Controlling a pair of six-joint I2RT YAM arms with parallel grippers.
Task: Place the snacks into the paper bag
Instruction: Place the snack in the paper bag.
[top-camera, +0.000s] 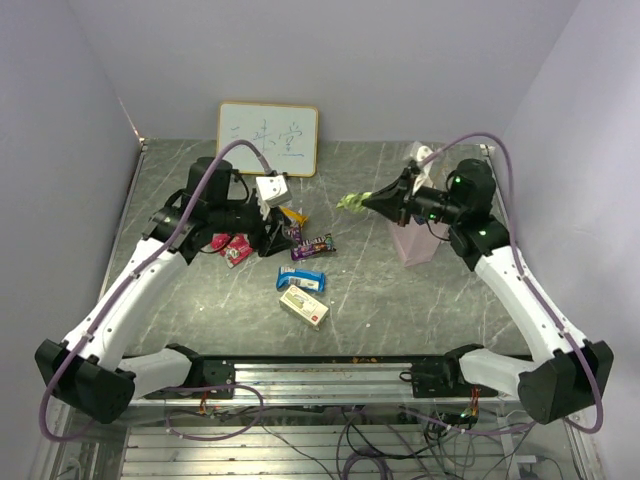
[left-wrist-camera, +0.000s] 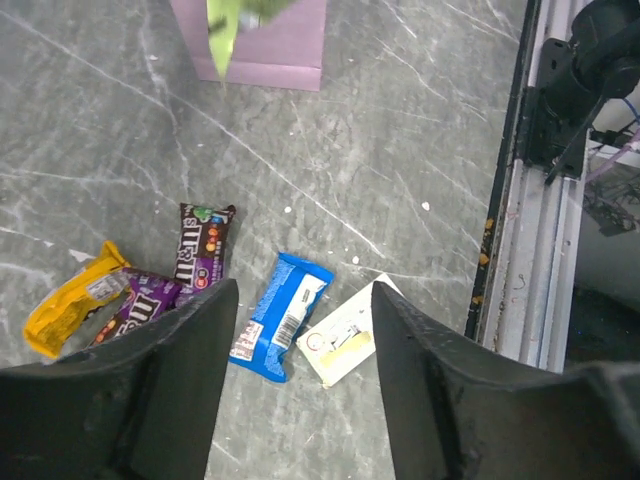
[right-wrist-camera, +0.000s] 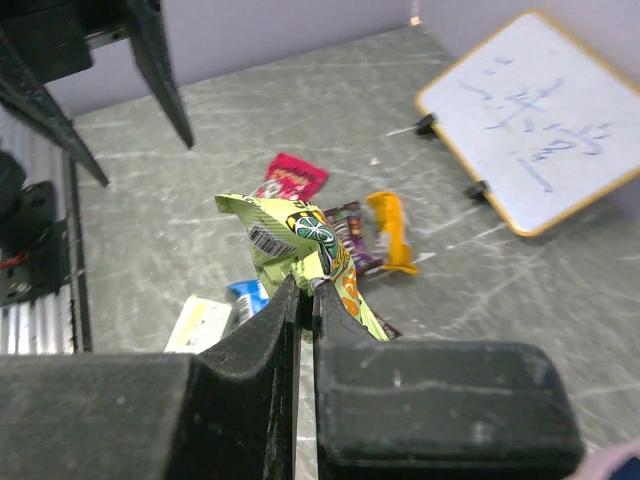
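Observation:
My right gripper (top-camera: 372, 203) (right-wrist-camera: 307, 290) is shut on a lime-green snack packet (right-wrist-camera: 300, 240) (top-camera: 350, 201), held in the air left of the pale pink paper bag (top-camera: 415, 243) (left-wrist-camera: 270, 45). My left gripper (top-camera: 272, 238) (left-wrist-camera: 300, 300) is open and empty above the loose snacks. On the table lie a blue-white bar (left-wrist-camera: 280, 315) (top-camera: 300, 279), a cream packet (left-wrist-camera: 345, 340) (top-camera: 304, 306), a brown-purple packet (left-wrist-camera: 200, 245) (top-camera: 312, 245), a purple packet (left-wrist-camera: 135, 305), an orange packet (left-wrist-camera: 70, 300) (right-wrist-camera: 392, 230) and pink packets (top-camera: 232, 247) (right-wrist-camera: 290, 175).
A white writing board (top-camera: 268, 137) (right-wrist-camera: 535, 120) stands at the back. A small white box (top-camera: 271, 189) is fixed to the left arm. The metal rail (left-wrist-camera: 520, 200) runs along the table's near edge. Pale lavender walls close in on both sides.

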